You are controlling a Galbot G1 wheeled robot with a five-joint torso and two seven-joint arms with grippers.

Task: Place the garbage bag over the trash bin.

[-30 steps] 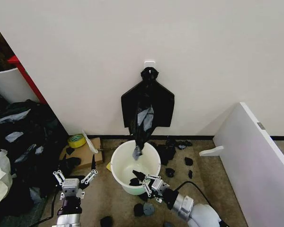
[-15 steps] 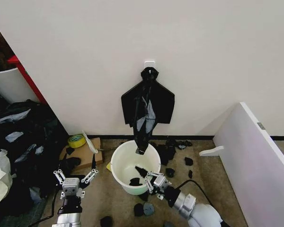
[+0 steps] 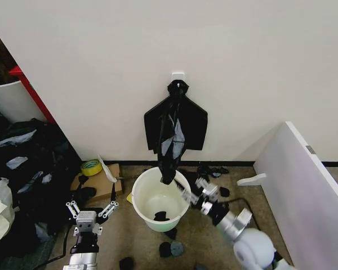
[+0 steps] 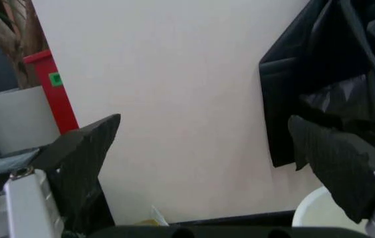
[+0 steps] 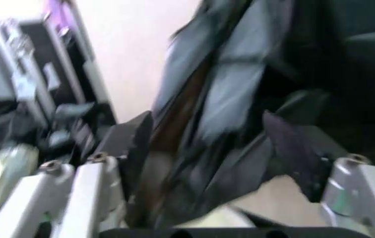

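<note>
My right gripper [image 3: 200,190], fingers apart, sits at the bin's [image 3: 142,208] right rim; the bag [image 3: 170,147] hangs above on the far wall. Closing off-centre could miss its tail or nudge the bin; my left gripper [image 3: 92,211] waits open, near left.

Evenly and softly lit from above in the head view; pale wall [image 3: 242,67] bright, without glare. Faint soft shadow beside the white board [image 3: 304,191] against the wall. Dim and murky at the left edge, around the heap of dark bags [image 3: 22,163]. Sharp enough in the left wrist view. Heavily motion-blurred throughout the right wrist view, black plastic [image 5: 240,94] smeared into streaks.
</note>
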